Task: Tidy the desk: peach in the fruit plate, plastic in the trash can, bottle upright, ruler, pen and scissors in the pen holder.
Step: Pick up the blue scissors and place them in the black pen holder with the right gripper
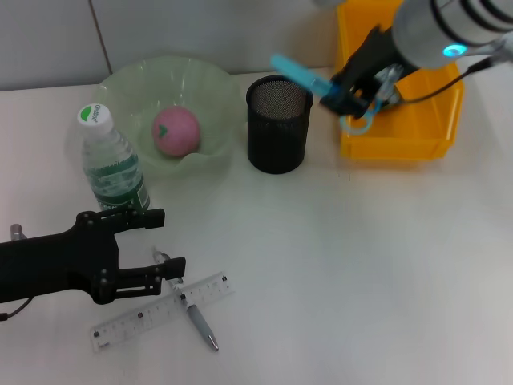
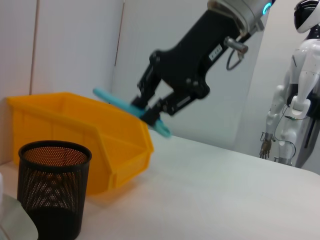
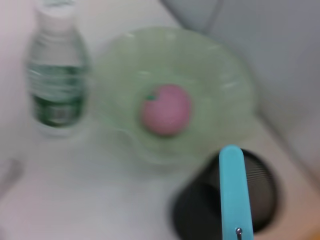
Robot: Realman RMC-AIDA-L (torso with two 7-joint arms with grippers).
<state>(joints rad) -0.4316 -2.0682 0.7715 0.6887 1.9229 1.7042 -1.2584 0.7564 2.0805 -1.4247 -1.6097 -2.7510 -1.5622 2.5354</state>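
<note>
Head view: right gripper [image 1: 346, 95] at about 1 o'clock, clenched on the blue scissors [image 1: 300, 75], blades aimed toward the black mesh pen holder [image 1: 277, 124] just beside them.
Left gripper [image 1: 164, 243]: low at 8 o'clock, fingers spread apart and holding nothing, over the far end of the pen [image 1: 197, 318].
Done: peach [image 1: 175, 131] lies in the green fruit plate [image 1: 128, 84]; bottle [image 1: 112, 165] stands upright at 10 o'clock.
Plastic: none visible on the desk; whether it lies in the yellow bin [image 1: 401, 148] I cannot tell.
Left: scissors still to drop into the holder; ruler and pen lie crossed on the desk at 7 o'clock, not yet picked up.
Progress: roughly halfway, by my judgement.
Left wrist view: shows from the side that the scissors [image 2: 132, 109] hang well above the holder's rim [image 2: 55, 150], a height the head view hides.
Right wrist view: looks along the blade [image 3: 234, 190], whose tip overlaps the holder's mouth [image 3: 262, 187].
</note>
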